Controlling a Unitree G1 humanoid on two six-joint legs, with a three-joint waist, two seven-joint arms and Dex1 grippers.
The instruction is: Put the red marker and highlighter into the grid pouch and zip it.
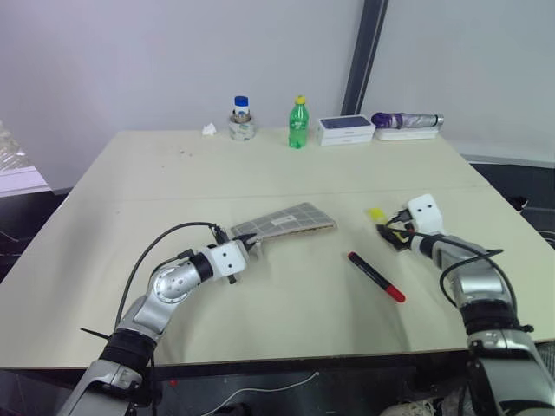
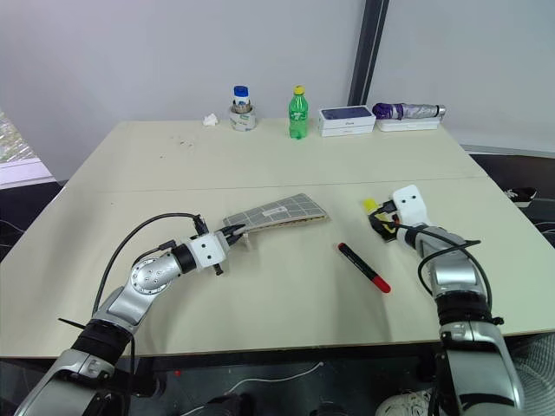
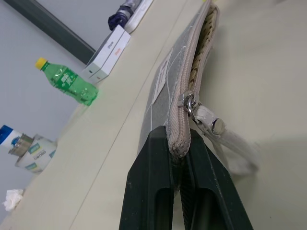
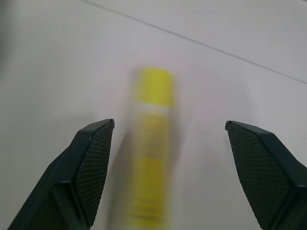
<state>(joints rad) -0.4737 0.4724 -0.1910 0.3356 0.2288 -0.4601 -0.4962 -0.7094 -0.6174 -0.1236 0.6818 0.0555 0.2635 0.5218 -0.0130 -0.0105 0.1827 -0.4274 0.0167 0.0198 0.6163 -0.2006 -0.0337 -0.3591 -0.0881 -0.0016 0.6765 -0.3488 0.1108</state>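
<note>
The grid pouch [image 1: 286,221] lies mid-table, grey with white lines, its near end raised off the surface. My left gripper [image 1: 245,249] is shut on that end, just beside the zip pull [image 3: 188,101], and the pouch's mouth gapes open further along. The red marker [image 1: 375,276], black with a red cap end, lies loose on the table between the arms. Behind it is the yellow highlighter [image 1: 376,214]. My right gripper [image 4: 170,122] is open, with the highlighter [image 4: 151,158] lying on the table between its spread fingers [image 4: 93,158], untouched.
Along the table's far edge stand a small jar with a blue cap [image 1: 241,119], a green bottle [image 1: 297,123], a white box [image 1: 345,130] and a folded purple umbrella [image 1: 406,120]. A crumpled tissue [image 1: 209,130] lies left of the jar.
</note>
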